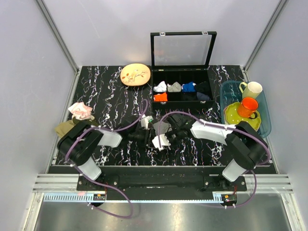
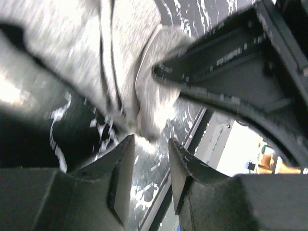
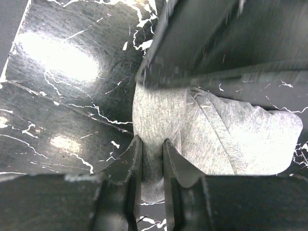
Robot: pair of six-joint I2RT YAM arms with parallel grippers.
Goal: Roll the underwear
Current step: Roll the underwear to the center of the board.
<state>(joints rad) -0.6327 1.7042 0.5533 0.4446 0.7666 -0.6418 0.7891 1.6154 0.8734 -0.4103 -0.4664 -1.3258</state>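
The underwear lay bunched on the black, white-veined worktop, about midway between its left and right edges and nearer its near edge than its far one. Both arms reached inward to it from either side.

In the right wrist view, the right tool was clenched on a fold of the grey cloth, which filled the narrow gap between its fingers. The rest of the garment spread away to the right, flat on the worktop. In the left wrist view, the left tool stood released, its jaws apart with nothing between them. The tip of the cloth hung just beyond its fingertips, though the blur hid whether they touched.

At the far edge stood a black compartment box with its lid raised and small coloured bundles in its cells. A tan plate lay just left of it. Along the right edge sat a clear blue tub holding cups. Near the left edge lay a pink-and-white cloth and an olive cloth.
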